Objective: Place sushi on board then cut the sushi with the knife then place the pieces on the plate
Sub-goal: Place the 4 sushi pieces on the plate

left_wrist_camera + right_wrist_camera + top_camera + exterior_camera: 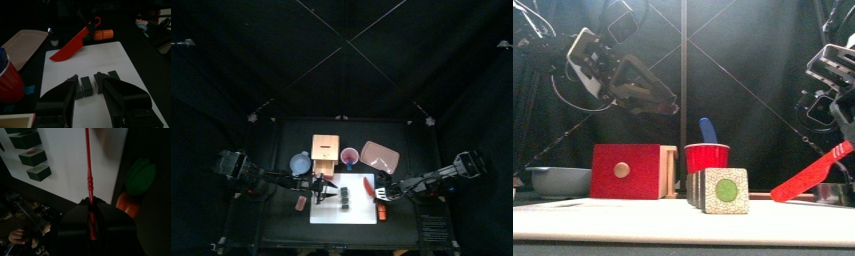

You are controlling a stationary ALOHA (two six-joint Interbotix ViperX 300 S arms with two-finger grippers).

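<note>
1. Top view: the board lies at the table's front middle. The sushi sits at its middle, under the left gripper. The right gripper is at the board's 3 o'clock edge. Behind the board are the box at 11 o'clock, the cup at 12 and the tray at 1.
2. Front view: the sushi stands on the board, its green-centred end facing me. The left gripper hangs above it at 11 o'clock, clear of it. At 3 o'clock the red knife slants down, tip low near the board.
3. Left wrist view: the jaws are spread wide with nothing in them. The sushi blocks lie in a row just past them.
4. Right wrist view: the jaws are clamped on the red knife's handle. Its blade, edge-on, reaches over the board, apart from the sushi.
</note>
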